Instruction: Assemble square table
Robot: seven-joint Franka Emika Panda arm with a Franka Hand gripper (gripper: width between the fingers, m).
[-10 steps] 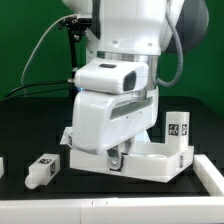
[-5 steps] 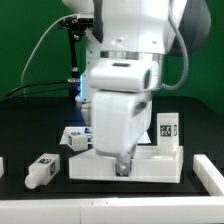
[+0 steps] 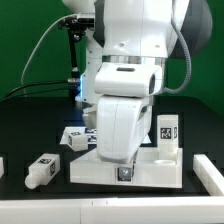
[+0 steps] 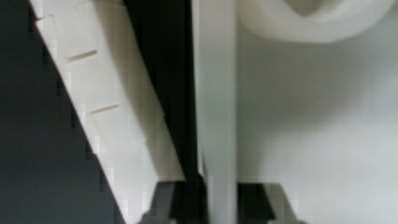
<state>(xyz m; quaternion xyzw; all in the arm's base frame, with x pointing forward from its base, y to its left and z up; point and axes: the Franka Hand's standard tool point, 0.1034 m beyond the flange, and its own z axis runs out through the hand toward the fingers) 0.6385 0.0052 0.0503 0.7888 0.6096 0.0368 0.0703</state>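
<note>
The white square tabletop slab [image 3: 150, 162] lies on the black table, under the arm. My gripper [image 3: 124, 172] is at the slab's front edge, pointing down. In the wrist view the two dark fingertips [image 4: 171, 205] stand on either side of the slab's thin edge [image 4: 214, 100], so my gripper [image 4: 215, 206] is shut on it. A round corner hole [image 4: 311, 18] shows on the slab's face. A tagged white leg [image 3: 170, 130] stands upright at the slab's far right corner. Two more legs lie on the table, one at the front left [image 3: 42, 170] and one behind it [image 3: 75, 137].
A white piece [image 3: 208, 172] lies at the exterior view's right edge and another small white part [image 3: 2, 166] at its left edge. In the wrist view a long white notched strip [image 4: 111, 110] runs beside the slab. A green wall stands behind the arm.
The slab has swung from lying at an angle to lying square to the table's front. The wrist has turned with it and the gripper has shifted slightly to the exterior view's right.
</note>
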